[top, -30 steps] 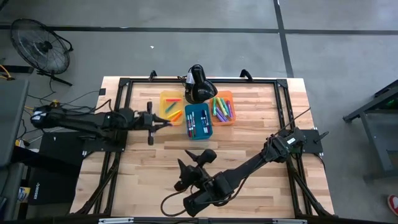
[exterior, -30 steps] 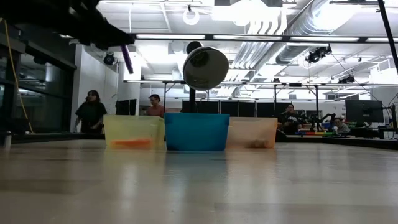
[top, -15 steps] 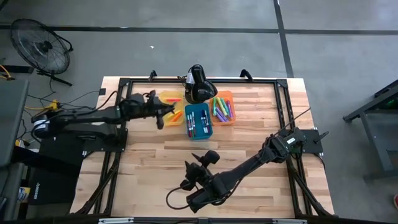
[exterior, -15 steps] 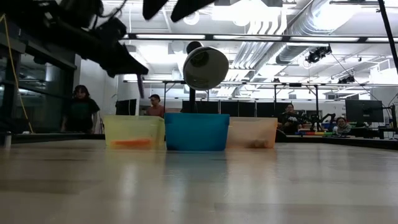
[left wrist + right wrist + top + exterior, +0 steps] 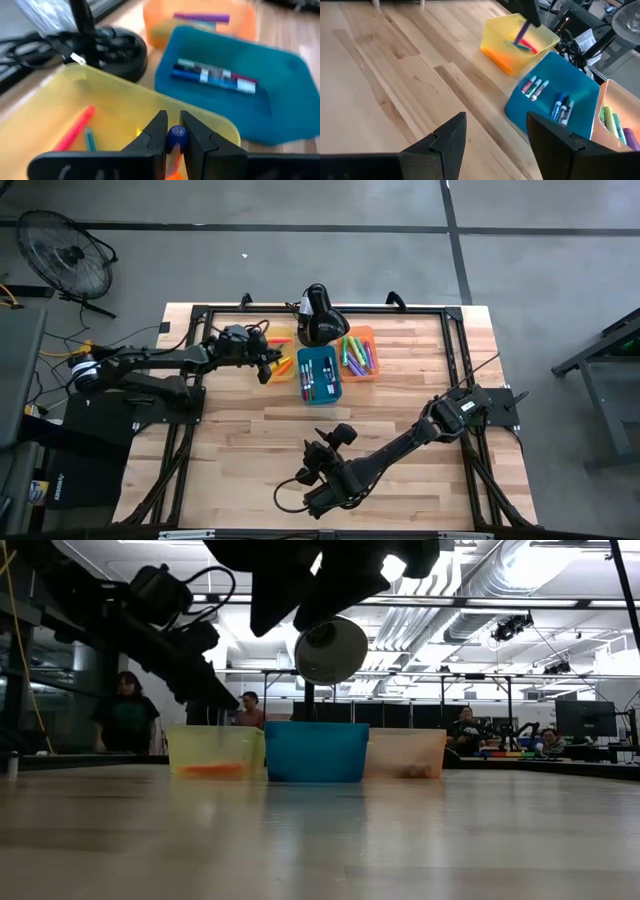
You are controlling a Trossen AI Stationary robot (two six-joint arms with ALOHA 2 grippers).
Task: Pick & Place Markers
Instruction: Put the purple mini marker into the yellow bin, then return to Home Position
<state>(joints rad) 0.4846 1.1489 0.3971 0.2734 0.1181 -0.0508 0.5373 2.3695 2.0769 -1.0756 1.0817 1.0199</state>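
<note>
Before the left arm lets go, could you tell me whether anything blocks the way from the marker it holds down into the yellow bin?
Nothing visible does. The left pincer holds the purple marker over the open yellow bin, which holds only a few markers.

The left arm reaches in from the table's left edge, stretched almost level toward the far middle of the table, its wrist bent down at the end. The left gripper [image 5: 172, 137] points at a shallow slant downward with its two dark fingers [image 5: 152, 137] drawn close together, pinching a purple marker [image 5: 176, 134] between them. The right arm comes in from the right side, folded low and long across the near half of the table. The right gripper [image 5: 492, 135] hangs above the tabletop with its fingers about half open, holding nothing.
</note>
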